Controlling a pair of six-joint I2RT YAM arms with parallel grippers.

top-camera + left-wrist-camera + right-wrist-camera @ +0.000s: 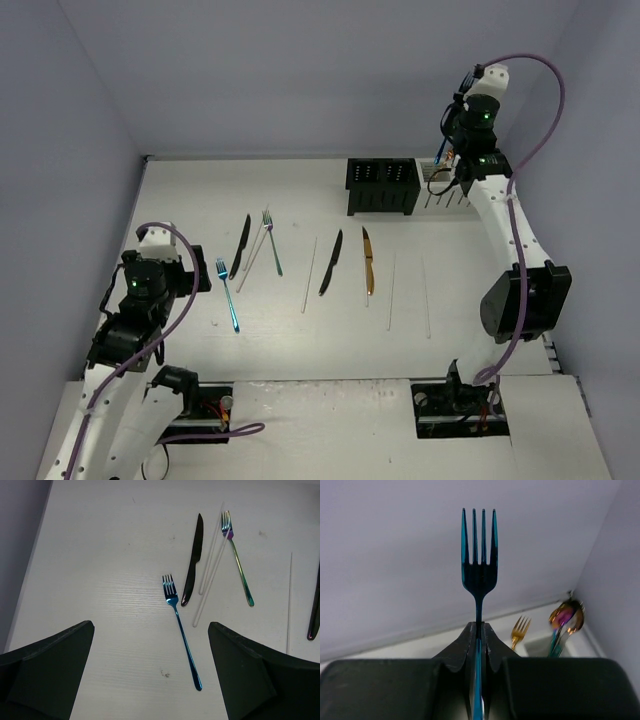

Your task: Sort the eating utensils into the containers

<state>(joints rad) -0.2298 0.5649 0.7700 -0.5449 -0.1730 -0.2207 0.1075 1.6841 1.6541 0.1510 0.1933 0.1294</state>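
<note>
A blue fork [479, 575] is gripped by its handle in the closed right jaws, tines up, raised at the far right of the counter [300, 340] near the white caddy [447, 190]. A gold fork [520, 629] and iridescent spoons [565, 616] are seen standing there. The black caddy [382, 187] is set just beside it. The left jaws are held wide open and empty above a second blue fork [181, 630] lying on the counter. With so thin a handle pinched, the raised fork could be swung or let slip on lowering. It could also be snagged on the caddy's rim or on the utensils inside.
</note>
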